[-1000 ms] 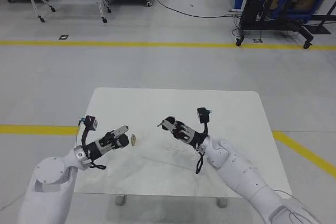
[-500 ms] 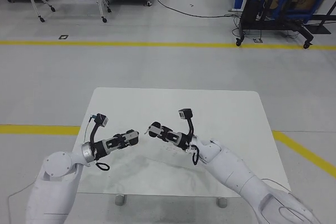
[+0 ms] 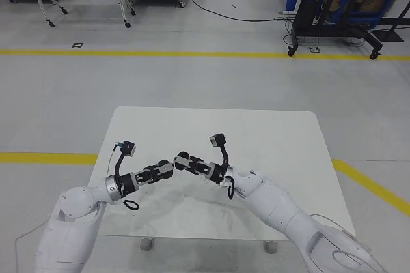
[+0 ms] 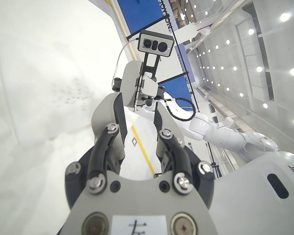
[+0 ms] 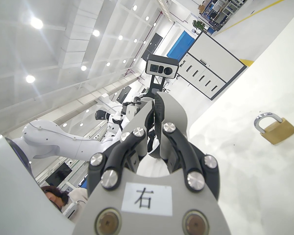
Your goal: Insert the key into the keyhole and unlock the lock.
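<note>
Right pincer (image 5: 157, 101) first: clenched, pads pressed flat together, no telling of any key between them. Directly opposite, almost nose to nose just left of centre in the top view, left pincer (image 4: 138, 103): closing, fingers (image 4: 103, 116) still partly open, nothing held. Near the right pincer, lying on the white tabletop (image 3: 273, 136), a brass padlock (image 5: 275, 128), shackle apparently seated in the body, keyhole hidden. Touched by neither pincer.

Judged step: lock not yet lifted or steadied, key not yet brought to the keyhole.

Possible trouble from here:
- Knocking one pincer against the other, given such closeness above the tabletop.
- Pushing a key at a loose padlock and merely sliding it across the smooth surface instead of entering.
- Twisting or dropping a thin key if gripped off-centre, then jamming at the slot.
- Closing the left pincer over the keyhole end and blocking the way in.

Likely needed first: a firm hold on the padlock body, keyhole turned toward the key.
</note>
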Robot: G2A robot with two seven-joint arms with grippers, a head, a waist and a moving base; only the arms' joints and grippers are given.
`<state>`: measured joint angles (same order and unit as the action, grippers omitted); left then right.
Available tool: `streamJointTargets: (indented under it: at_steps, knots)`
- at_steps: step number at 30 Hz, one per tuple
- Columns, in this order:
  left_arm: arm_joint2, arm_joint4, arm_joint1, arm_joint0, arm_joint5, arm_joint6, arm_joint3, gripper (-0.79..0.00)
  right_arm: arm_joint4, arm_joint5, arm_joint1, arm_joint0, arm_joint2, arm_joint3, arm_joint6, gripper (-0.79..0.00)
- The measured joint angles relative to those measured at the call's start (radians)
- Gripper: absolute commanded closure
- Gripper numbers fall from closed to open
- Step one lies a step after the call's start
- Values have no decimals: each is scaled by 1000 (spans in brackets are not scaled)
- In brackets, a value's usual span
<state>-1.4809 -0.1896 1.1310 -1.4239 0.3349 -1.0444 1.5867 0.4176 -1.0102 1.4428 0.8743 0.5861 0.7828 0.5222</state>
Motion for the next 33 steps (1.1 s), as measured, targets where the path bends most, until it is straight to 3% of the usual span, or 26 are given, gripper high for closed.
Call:
streamJointTargets:
  at_steps: [6, 8, 27, 30, 33]
  knots:
    - [3, 35, -6, -6, 13, 24, 8, -80, -4, 9, 17, -8, -2, -31, 16, 0]
    - [7, 52, -7, -6, 16, 39, 9, -3, -5, 11, 22, -9, -1, -38, 20, 0]
    - [9, 42, -21, -12, 29, 80, 10, 0, 56, -2, 41, -5, 34, -69, 108, 0]
    - [10, 34, -23, -12, 30, 79, 10, -194, 65, -1, 42, -4, 41, -71, 124, 0]
    - [11, 28, -25, -12, 32, 81, 10, -222, 70, 2, 44, -4, 47, -72, 136, 0]
